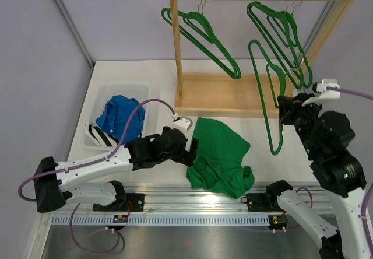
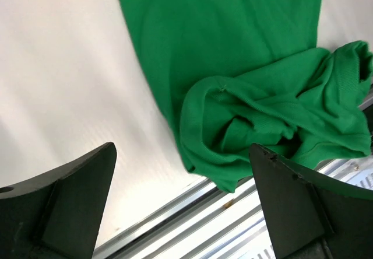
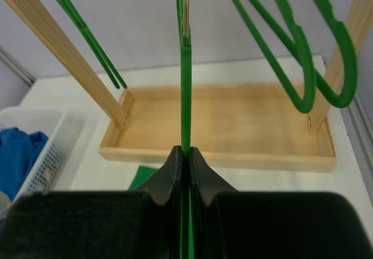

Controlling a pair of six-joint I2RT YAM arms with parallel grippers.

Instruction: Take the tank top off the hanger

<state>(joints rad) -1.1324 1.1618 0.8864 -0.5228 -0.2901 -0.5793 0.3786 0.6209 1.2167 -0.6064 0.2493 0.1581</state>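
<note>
Green hanger [image 3: 185, 84] clenched in right claw [image 3: 185, 153], clearest from its wrist camera. Left claw [image 2: 182, 154] gapes above tank top [image 2: 233, 66] on white surface [image 2: 58, 66].

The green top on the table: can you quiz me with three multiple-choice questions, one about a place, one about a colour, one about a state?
1. Where is the tank top? A on a hanger; B crumpled on the table; C over the rod.
2. What colour is the biggest garment in the white bin? A red; B blue; C yellow.
3. How is the left gripper? A open and empty; B shut on cloth; C shut on a hanger.
B: it lies heaped on the table surface.
B: blue cloth fills most of the bin.
A: its jaws stand wide with nothing between.
</note>
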